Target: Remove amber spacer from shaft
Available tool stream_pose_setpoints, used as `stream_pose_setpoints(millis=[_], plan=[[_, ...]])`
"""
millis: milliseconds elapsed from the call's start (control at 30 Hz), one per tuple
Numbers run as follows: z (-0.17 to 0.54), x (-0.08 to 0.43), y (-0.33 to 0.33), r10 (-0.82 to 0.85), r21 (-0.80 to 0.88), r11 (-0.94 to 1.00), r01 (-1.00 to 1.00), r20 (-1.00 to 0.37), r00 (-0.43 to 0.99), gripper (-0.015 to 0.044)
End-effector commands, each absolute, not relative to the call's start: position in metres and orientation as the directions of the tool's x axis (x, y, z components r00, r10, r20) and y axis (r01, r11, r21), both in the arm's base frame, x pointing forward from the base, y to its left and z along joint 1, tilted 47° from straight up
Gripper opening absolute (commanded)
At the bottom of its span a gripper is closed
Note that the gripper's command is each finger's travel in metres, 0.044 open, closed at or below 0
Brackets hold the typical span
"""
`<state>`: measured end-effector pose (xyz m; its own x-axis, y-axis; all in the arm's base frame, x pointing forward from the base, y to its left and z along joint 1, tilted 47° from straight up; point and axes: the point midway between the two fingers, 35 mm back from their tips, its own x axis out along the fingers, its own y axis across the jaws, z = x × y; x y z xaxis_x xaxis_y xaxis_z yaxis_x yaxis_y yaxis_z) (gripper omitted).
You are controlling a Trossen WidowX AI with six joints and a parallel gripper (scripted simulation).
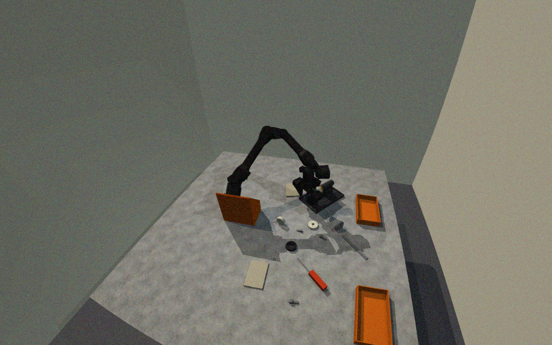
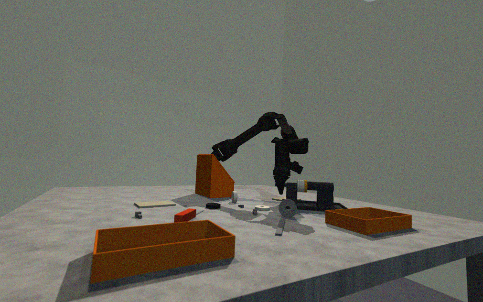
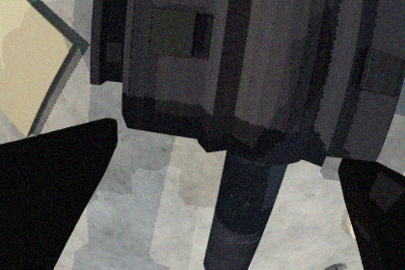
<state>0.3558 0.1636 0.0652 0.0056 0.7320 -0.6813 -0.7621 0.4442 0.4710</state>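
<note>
My gripper [image 2: 281, 191] [image 3: 234, 148] is open, fingers pointing down. In the wrist view the fingers stand wide on either side of the dark shaft [image 3: 243, 197], whose end sticks out from the dark support post [image 2: 291, 193] [image 3: 183, 81]. Nothing is between them in contact. In the exterior view the fingertips reach slightly below the shaft's height. The amber spacer [image 2: 305, 186] sits on the shaft beside the barrel of the big housing block [image 2: 325, 199]. White spacers [image 2: 300, 186] sit between it and the post. In the top view the arm partly hides this assembly.
The fixture stands on a black tray [image 1: 317, 210]. Orange bins [image 1: 356, 210] [image 2: 164, 258] stand right and in front. A grey disc [image 1: 338, 225] [image 2: 287, 208], grey bar [image 1: 355, 247], white ring [image 1: 312, 221] and red-handled screwdriver [image 1: 317, 279] lie nearby. An orange wedge [image 1: 239, 209] stands by the arm base.
</note>
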Motion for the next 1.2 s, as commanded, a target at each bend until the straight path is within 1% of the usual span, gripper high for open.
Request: stream_pose_setpoints(millis=[0, 367, 900, 1000, 1167], plan=[[0.0634, 0.3557, 0.163, 0.73, 0.474, 0.452, -0.756, -0.684, 0.007, 0.044], [0.0634, 0.3557, 0.163, 0.73, 0.474, 0.452, -0.756, -0.684, 0.007, 0.044], [0.064, 0.3555, 0.1634, 0.732, 0.472, 0.446, -0.76, -0.682, 0.006, 0.002], [0.064, 0.3555, 0.1634, 0.732, 0.472, 0.446, -0.76, -0.682, 0.006, 0.0], [0.0639, 0.3554, 0.1633, 0.731, 0.473, 0.447, -0.759, -0.682, 0.006, 0.0]])
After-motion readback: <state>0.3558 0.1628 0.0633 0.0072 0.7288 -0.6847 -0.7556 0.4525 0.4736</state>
